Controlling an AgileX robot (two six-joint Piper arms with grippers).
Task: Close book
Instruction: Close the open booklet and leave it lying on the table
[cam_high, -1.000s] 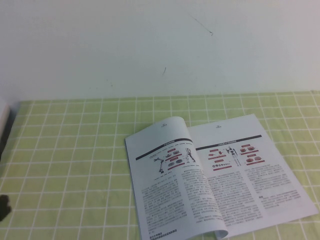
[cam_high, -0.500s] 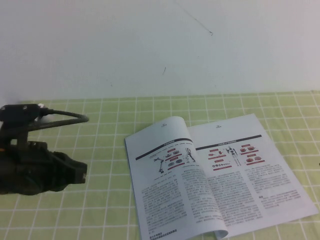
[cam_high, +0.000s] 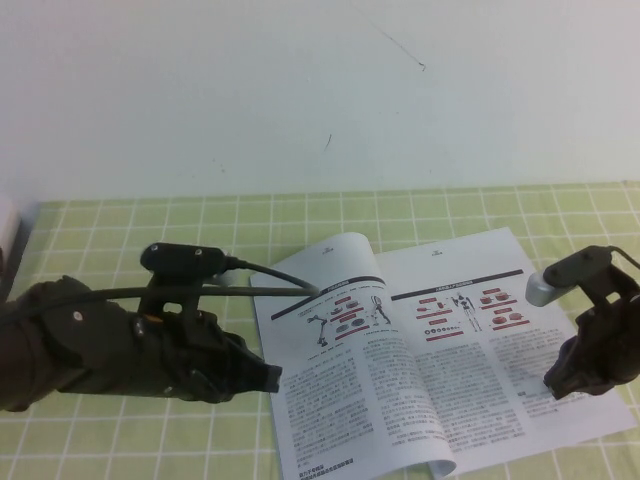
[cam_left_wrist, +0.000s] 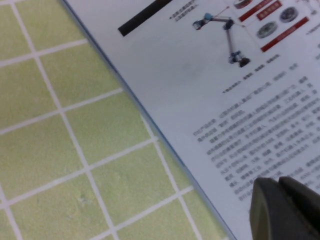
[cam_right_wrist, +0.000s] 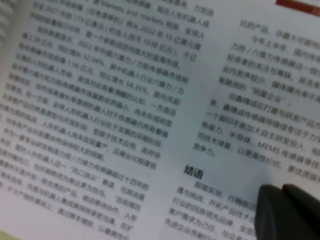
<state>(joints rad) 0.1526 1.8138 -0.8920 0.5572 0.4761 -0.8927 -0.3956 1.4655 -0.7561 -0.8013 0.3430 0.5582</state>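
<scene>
1. The book (cam_high: 440, 350) is seen lying open on the worktop (cam_high: 120, 240), right of centre and towards the near edge.
2. The worktop is covered by a green cloth (cam_high: 150, 300) with a white grid, and a white wall (cam_high: 300, 90) is seen behind it.
3. Both open pages are turned upward and are printed with dense text and red-and-black diagrams.
4. The right page (cam_high: 500, 350) is laid flat, while the left page (cam_high: 320, 370) is bowed upward in an arch beside the spine.
5. The left gripper (cam_high: 268, 380) is held low at the book's left edge, with its tip at the outer margin of the left page.
6. In the left wrist view its fingers (cam_left_wrist: 300, 210) are seen pressed together with nothing between them, above the printed text near the page's edge.
7. The right gripper (cam_high: 553, 383) is placed over the outer part of the right page, close to the book's right edge.
8. In the right wrist view its fingers (cam_right_wrist: 300, 215) are likewise seen closed against each other, empty, over a block of text.
9. Whether either gripper is touching the paper cannot be told.
</scene>
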